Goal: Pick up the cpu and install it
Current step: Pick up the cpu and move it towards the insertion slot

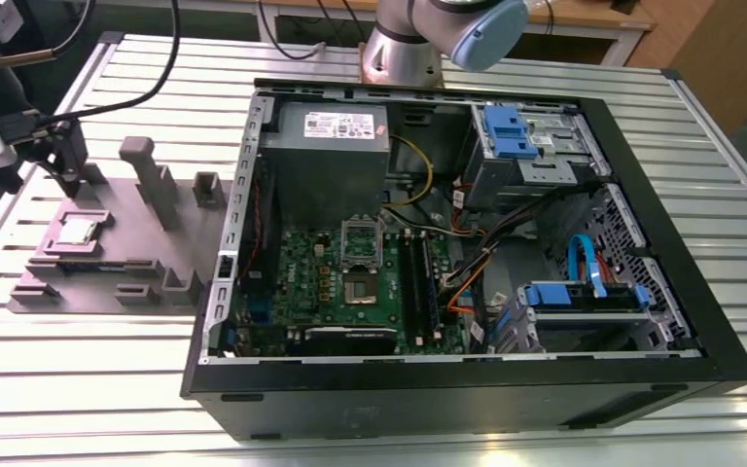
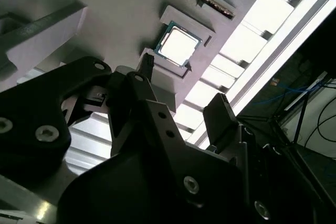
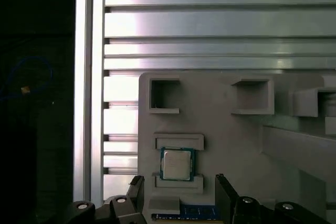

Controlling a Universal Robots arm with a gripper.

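Observation:
The cpu (image 1: 79, 231) is a small square chip with a silvery top. It lies flat in a recess of the grey holder plate (image 1: 153, 255) at the exterior view's left, and both wrist views show it too (image 2: 179, 45) (image 3: 176, 163). My gripper (image 1: 39, 167) hangs above the plate's far left end, a little above and beside the cpu. In both wrist views the gripper (image 3: 181, 190) (image 2: 184, 90) is open, its black fingers (image 3: 226, 195) spread apart with nothing between them. The cpu sits just ahead of the gap.
An open black computer case (image 1: 478, 389) lies on the slatted metal table (image 1: 88, 341). Inside, the green motherboard has an open socket (image 1: 358, 289) with its metal frame (image 1: 361, 238) lifted. Grey posts (image 1: 153, 180) rise from the holder plate near the gripper.

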